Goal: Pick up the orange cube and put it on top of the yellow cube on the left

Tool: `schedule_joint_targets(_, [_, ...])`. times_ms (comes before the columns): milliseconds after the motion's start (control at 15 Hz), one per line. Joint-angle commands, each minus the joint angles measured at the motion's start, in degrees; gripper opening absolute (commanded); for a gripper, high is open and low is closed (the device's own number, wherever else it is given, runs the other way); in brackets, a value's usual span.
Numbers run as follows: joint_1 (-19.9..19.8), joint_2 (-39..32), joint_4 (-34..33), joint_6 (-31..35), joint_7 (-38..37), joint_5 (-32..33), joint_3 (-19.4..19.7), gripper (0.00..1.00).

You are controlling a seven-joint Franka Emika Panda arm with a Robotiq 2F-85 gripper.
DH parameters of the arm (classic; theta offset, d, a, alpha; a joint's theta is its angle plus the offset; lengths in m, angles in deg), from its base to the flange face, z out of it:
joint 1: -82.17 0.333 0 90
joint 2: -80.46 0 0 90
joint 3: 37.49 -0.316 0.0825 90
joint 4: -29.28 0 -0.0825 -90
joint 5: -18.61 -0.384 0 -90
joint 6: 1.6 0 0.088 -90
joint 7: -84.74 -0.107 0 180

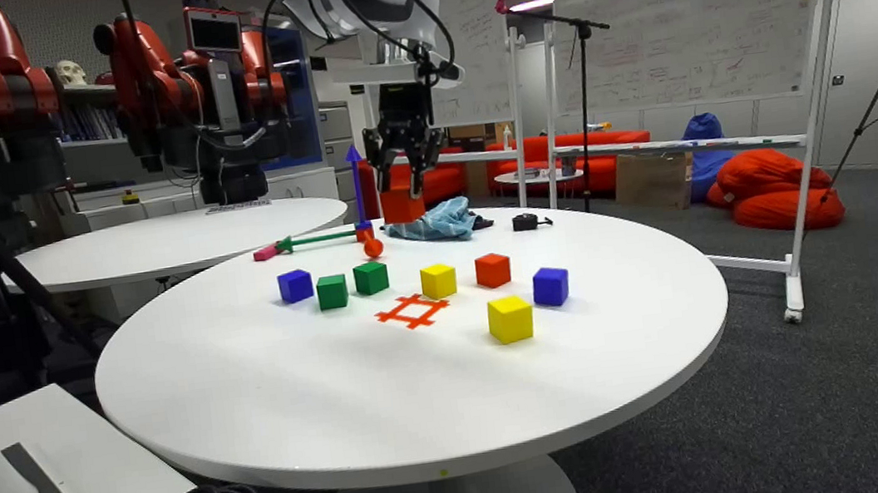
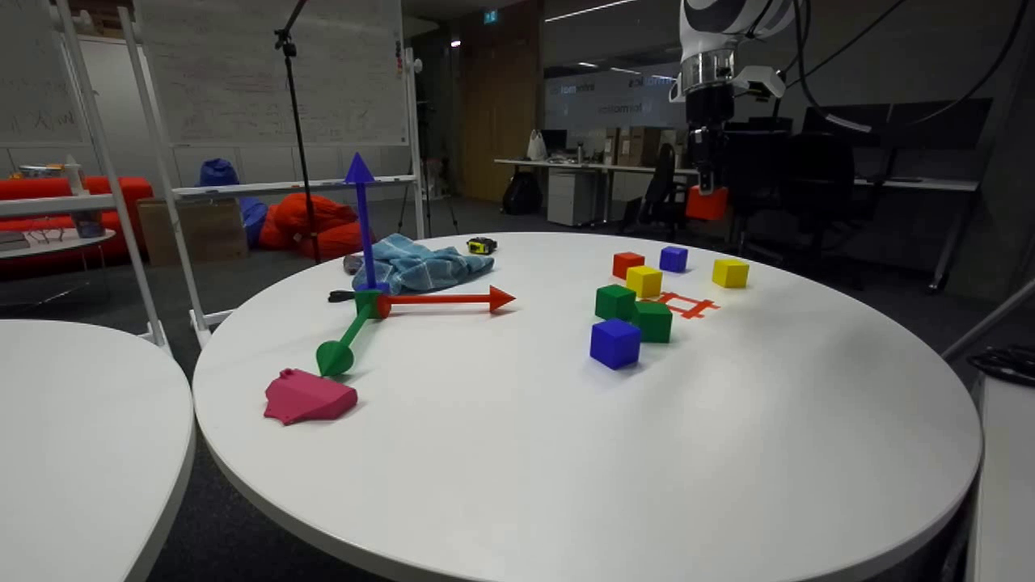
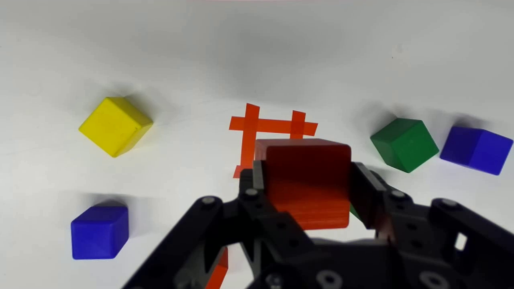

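My gripper (image 1: 401,187) is shut on the orange cube (image 1: 404,205) and holds it well above the table. The held orange cube also shows in an exterior view (image 2: 706,203) and between both fingers in the wrist view (image 3: 309,184). Two yellow cubes stand on the table. The nearer yellow cube (image 1: 511,319) also shows in an exterior view (image 2: 730,273) and at the left of the wrist view (image 3: 113,126). The further yellow cube (image 1: 438,281) also shows in an exterior view (image 2: 644,281). It is hidden in the wrist view.
A red cube (image 1: 492,270), two blue cubes (image 1: 550,287) (image 1: 295,286) and two green cubes (image 1: 332,291) (image 1: 371,278) stand around the flat red-orange openwork piece (image 1: 389,315). An upright axis model (image 2: 364,234), a blue cloth (image 2: 420,265) and a pink piece (image 2: 309,398) are on the round table (image 2: 485,453).
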Motion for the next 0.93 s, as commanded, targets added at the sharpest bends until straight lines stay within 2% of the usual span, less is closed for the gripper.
schedule_joint_targets(0, [1.77, 0.04, -0.83, -0.77, -2.97, 1.12, -0.32, 0.29])
schedule_joint_targets(333, [3.35, -3.08, -3.18, -1.11, -4.03, -1.31, -1.52, 0.29])
schedule_joint_targets(867, [2.27, -10.05, -3.89, -0.19, -3.16, -6.03, -2.5, 0.29])
